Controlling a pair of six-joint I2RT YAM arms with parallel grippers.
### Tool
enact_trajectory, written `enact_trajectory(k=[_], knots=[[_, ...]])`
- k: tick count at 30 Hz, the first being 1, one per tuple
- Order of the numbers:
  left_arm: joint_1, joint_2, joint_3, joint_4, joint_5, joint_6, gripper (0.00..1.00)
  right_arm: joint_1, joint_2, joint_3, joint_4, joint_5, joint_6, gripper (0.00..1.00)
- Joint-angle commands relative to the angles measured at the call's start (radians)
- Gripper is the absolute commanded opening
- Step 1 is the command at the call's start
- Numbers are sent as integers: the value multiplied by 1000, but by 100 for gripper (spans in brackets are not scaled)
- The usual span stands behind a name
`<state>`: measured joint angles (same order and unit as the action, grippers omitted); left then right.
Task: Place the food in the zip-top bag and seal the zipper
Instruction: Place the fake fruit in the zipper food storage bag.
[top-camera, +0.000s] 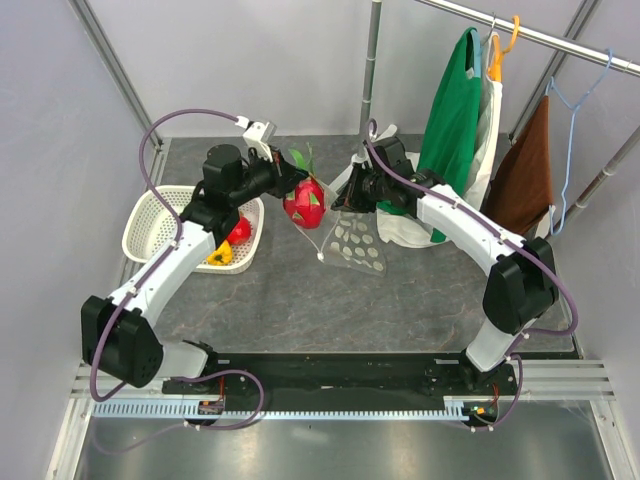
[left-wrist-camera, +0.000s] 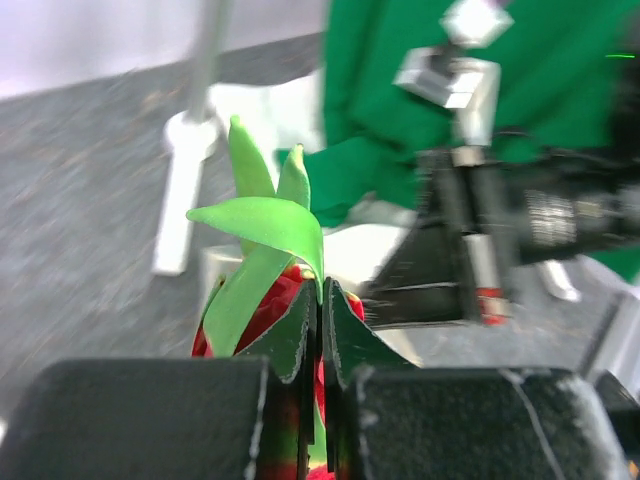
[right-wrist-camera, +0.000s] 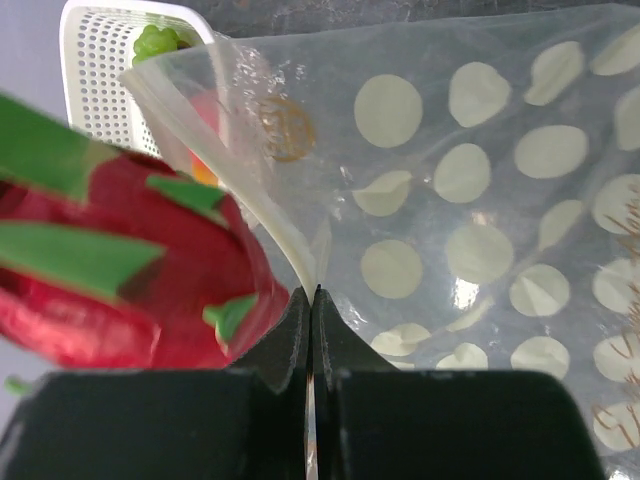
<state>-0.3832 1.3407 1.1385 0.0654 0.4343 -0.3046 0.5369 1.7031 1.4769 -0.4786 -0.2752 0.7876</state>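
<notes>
Top view, food: the left gripper (top-camera: 290, 186) holds a red dragon fruit toy (top-camera: 307, 203) above the table (top-camera: 300, 300), just beside the raised mouth of the zip-top bag (top-camera: 358, 245); a red toy (top-camera: 239, 231) and a yellow toy (top-camera: 222, 254) lie in the white perforated basket (top-camera: 150, 215), well apart from the bag.
Top view, bag: the right gripper (top-camera: 350, 196) lifts one end; the rest drapes onto the table; a small white tab (top-camera: 321, 257) at the low corner is probably the slider.
Left wrist view, fingers: pressed together on a green leaf of the dragon fruit toy; its red body hangs below them; the view is blurred.
Right wrist view, fingers: pinched shut on the pale zipper strip (right-wrist-camera: 270, 215) of one lip; the fruit is touching or just beside that lip; I cannot tell whether it has entered the mouth; a green toy (right-wrist-camera: 158, 40) sits in the basket behind.
Risk: only one lip is held, so the mouth may sag shut and the fruit land outside; the leaf grip is thin, so the fruit may swing or slip; the grippers are near enough to collide.
Writing: a faint gold round stamp (right-wrist-camera: 285, 125) and gold script (right-wrist-camera: 625, 365) on the bag; neither is readable.
</notes>
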Motion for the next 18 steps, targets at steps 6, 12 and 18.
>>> enact_trajectory(k=[6, 12, 18], knots=[[-26, -21, 26, -48, -131, -176, 2, -6, -10, -7, 43, -44, 62, 0], [-71, 3, 26, -191, -157, -355, 2, -6, -3, 5, 48, -50, 68, 0], [-71, 23, 0, -274, -135, -504, 2, -6, -17, -9, 52, -51, 59, 0]])
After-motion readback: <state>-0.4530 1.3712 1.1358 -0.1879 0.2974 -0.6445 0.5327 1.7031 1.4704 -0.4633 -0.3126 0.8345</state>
